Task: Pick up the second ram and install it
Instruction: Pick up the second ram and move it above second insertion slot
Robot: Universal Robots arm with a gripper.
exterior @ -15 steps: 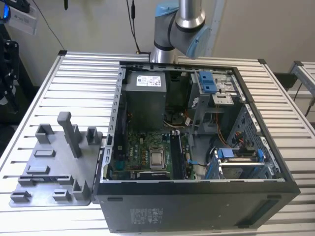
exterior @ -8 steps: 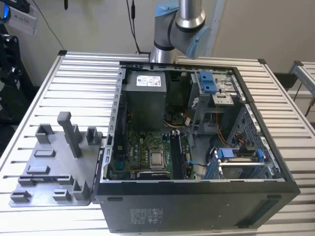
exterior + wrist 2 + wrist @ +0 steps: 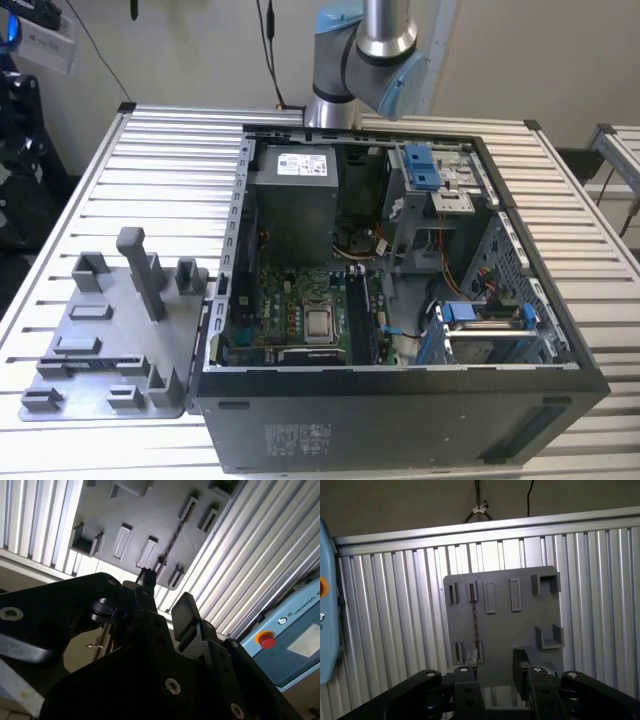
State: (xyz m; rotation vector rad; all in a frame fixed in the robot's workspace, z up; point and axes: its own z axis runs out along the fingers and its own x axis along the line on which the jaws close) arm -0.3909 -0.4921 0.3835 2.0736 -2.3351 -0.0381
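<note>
On the fixture (image 3: 520, 625), the ram (image 3: 474, 620) stands on edge between end slots, untouched. Pincer (image 3: 495, 662) faces it from well apart, open and empty. The ram lines up with one finger rather than the gap. Centre the gap over the stick, with the fingers (image 3: 521, 665) square to its thin faces.
</note>
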